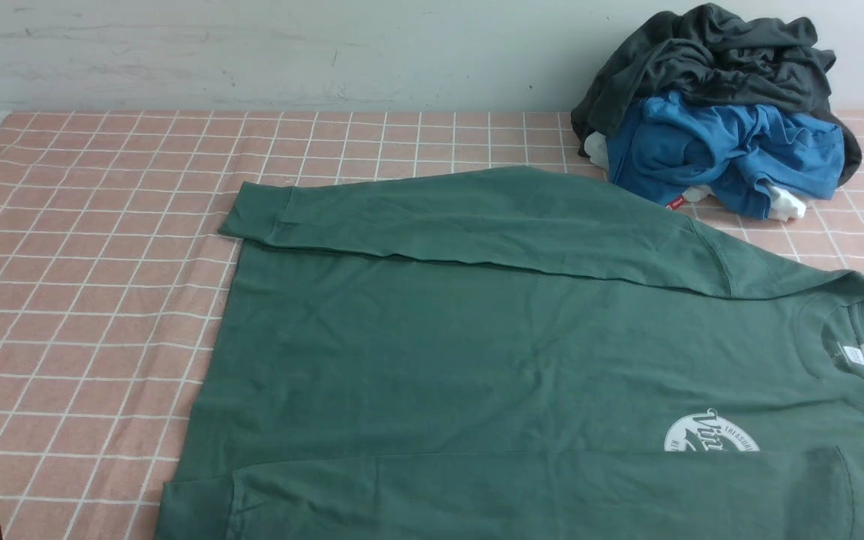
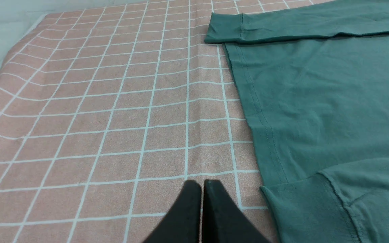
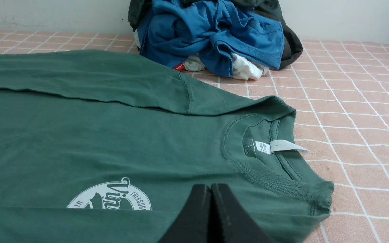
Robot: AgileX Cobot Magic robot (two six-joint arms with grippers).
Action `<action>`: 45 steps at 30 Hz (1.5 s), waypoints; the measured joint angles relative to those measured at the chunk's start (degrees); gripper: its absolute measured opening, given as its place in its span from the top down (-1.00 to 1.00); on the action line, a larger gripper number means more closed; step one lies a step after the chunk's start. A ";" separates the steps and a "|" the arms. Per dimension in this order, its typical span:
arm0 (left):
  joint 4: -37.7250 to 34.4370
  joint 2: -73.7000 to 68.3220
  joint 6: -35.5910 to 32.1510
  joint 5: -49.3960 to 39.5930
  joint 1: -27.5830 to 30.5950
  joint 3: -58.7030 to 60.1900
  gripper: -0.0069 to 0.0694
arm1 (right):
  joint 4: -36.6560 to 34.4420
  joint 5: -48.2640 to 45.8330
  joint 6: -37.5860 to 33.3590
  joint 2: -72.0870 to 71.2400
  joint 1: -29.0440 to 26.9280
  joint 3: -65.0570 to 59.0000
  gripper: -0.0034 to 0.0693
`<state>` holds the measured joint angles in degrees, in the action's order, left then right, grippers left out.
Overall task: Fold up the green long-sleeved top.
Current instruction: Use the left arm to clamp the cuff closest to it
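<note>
Laid flat with sleeves (image 1: 439,217) folded across the body: green long-sleeved top (image 1: 477,352), hem edge (image 2: 248,111) just beside the left gripper (image 2: 202,185), collar (image 3: 265,175) just ahead of the right gripper (image 3: 210,186) (both pinched shut, empty). Probably soft, light and limp, so best pinched at hem corners and shoulders, through both layers.

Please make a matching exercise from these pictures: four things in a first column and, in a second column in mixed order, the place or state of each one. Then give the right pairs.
Column A
1. green long-sleeved top
2. blue garment
3. charcoal-grey garment
4. left gripper

Column B
a. crumpled, lying on top of the other clothes
b. shut, over the bare checked tablecloth
c. spread flat, sleeves laid across the body
d. crumpled, partly under a darker garment

Pairs: 1-c, 2-d, 3-a, 4-b
</note>
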<state>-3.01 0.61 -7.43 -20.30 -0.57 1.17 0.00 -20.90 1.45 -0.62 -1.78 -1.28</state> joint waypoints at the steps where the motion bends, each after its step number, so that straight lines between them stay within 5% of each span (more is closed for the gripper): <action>1: 0.00 0.00 0.00 0.00 0.00 0.00 0.83 | 0.00 0.00 0.00 0.00 0.00 0.00 0.94; 36: 0.00 0.00 0.00 1.60 0.00 0.26 0.83 | 0.00 0.50 0.04 0.00 0.00 0.00 0.94; 42: -0.16 0.00 0.12 16.63 0.00 0.59 0.83 | 0.00 14.32 0.11 0.00 0.00 -0.32 0.94; 45: -0.24 0.00 0.12 27.27 0.00 0.59 0.83 | 0.00 30.23 1.77 0.00 0.00 -0.32 0.94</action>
<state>-3.25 0.61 -7.31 6.97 -0.57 1.76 0.00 9.33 3.23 -0.62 -1.78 -1.60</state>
